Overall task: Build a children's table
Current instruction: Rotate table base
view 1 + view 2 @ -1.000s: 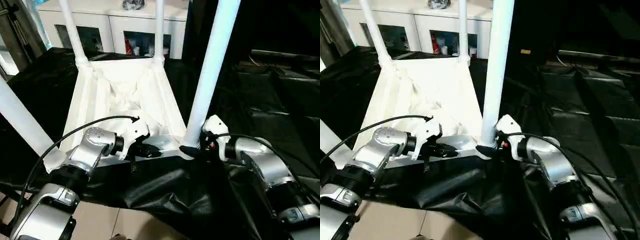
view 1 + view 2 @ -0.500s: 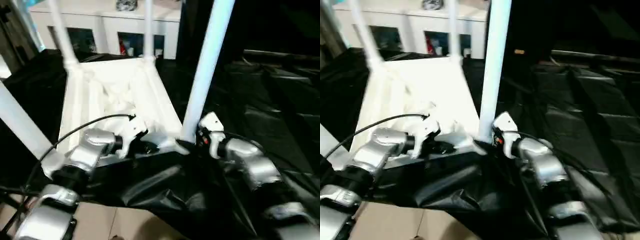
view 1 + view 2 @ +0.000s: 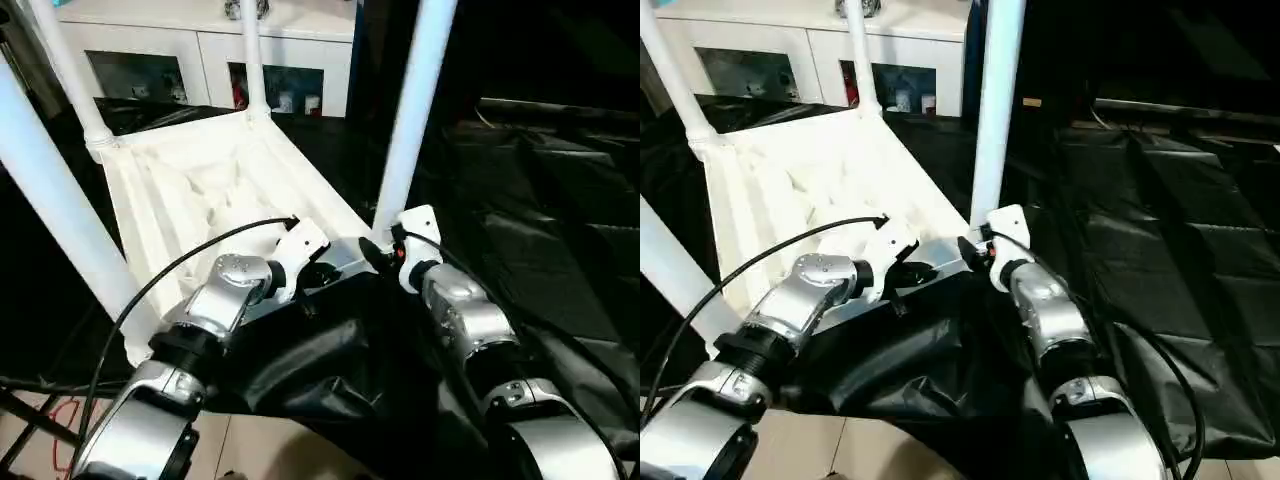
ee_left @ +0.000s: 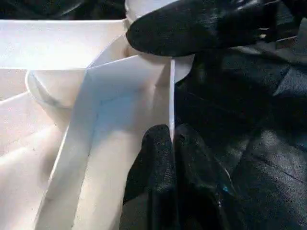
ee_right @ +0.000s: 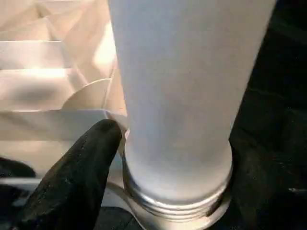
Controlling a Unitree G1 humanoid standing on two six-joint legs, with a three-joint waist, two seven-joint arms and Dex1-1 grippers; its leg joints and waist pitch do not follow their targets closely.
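Your table (image 3: 215, 185) lies upside down on the black sheet (image 3: 1160, 250), ribbed underside up, with all four legs standing in the corner sockets.

Your left gripper (image 4: 171, 139) is pressed together on the thin near rim (image 4: 171, 96) of the tabletop, one finger (image 4: 156, 158) inside the wall and the other outside it. So you are pinching that edge just beside the near right corner socket (image 4: 48, 88). In the head view that gripper (image 3: 322, 274) sits on the front edge, with the loose cable (image 3: 180, 265) arching over its forearm.

Your right gripper (image 5: 177, 158) sits at the foot of the near right leg (image 5: 187, 86), where its threaded collar (image 5: 177, 199) meets the socket. One black finger (image 5: 79, 163) lies against one side of the leg and the other shows dark on the far side. The jaws stand spread about as wide as the leg, but you cannot tell whether they are clamping it or only flanking it. The left wrist view shows a right finger (image 4: 201, 26) lying across the corner, close ahead of your left jaws.

Beyond your right jaws there is open black sheet, folded and wrinkled. Between your two grippers the room is tight. Past the far legs (image 3: 252, 55) stands a white cabinet (image 3: 200, 55).
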